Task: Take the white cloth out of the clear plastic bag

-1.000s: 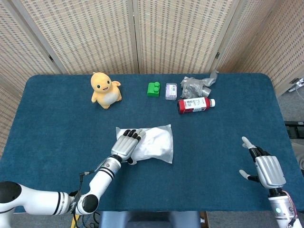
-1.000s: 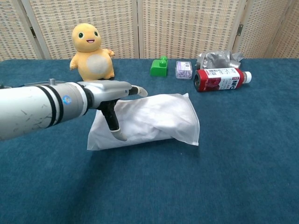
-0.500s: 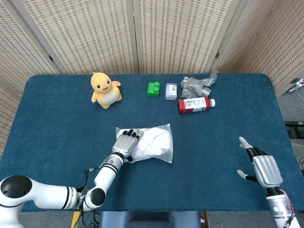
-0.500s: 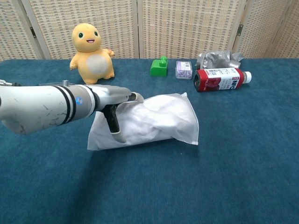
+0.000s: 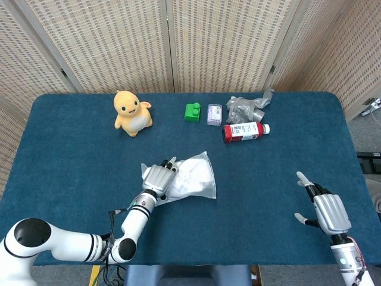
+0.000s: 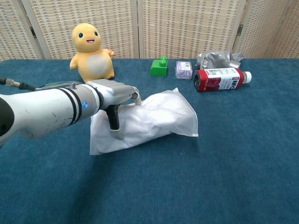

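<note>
One clear plastic bag with one white cloth inside lies mid-worktop, its near left end clamped by the left hand, fingers curled over it. The right hand hovers well apart at the near right, holding nothing, fingers spread. Along the far edge stand one yellow plush toy, one green block, one small purple box, one red bottle and one crumpled grey wrapper.
</note>
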`<action>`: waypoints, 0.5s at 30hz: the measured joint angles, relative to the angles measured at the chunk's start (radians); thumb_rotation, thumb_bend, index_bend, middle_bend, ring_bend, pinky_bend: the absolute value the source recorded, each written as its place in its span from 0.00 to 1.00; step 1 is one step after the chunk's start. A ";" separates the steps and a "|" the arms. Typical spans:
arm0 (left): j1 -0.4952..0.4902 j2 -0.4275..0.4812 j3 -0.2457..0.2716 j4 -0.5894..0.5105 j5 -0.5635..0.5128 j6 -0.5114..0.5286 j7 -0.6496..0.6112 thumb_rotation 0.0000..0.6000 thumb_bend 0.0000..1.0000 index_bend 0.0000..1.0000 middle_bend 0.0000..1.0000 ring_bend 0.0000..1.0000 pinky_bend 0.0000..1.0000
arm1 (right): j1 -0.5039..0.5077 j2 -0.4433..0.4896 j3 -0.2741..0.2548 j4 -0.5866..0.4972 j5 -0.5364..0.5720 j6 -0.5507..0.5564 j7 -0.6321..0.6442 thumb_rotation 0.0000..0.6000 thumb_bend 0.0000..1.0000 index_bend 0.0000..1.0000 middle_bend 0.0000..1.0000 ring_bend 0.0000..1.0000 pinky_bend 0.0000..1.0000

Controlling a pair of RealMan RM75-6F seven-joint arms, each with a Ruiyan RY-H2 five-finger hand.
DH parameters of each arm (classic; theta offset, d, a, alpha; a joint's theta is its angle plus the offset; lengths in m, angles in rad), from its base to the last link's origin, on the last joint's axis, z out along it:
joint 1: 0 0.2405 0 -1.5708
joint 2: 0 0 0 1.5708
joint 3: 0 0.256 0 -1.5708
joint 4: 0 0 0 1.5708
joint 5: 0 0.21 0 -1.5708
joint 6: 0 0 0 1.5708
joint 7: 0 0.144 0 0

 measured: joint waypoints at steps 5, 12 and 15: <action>0.022 -0.025 0.021 0.034 0.111 0.026 -0.040 1.00 0.16 0.25 0.26 0.33 0.57 | 0.004 -0.004 0.000 -0.001 0.001 -0.005 -0.001 1.00 0.02 0.02 0.28 0.26 0.45; 0.058 -0.052 0.042 0.076 0.216 0.051 -0.079 1.00 0.36 0.34 0.35 0.37 0.59 | 0.009 -0.010 0.002 0.001 0.002 -0.007 0.002 1.00 0.02 0.04 0.28 0.26 0.45; 0.072 -0.060 0.045 0.086 0.257 0.059 -0.101 1.00 0.39 0.38 0.39 0.40 0.61 | 0.010 -0.011 0.002 0.003 0.003 -0.008 0.004 1.00 0.02 0.04 0.28 0.26 0.45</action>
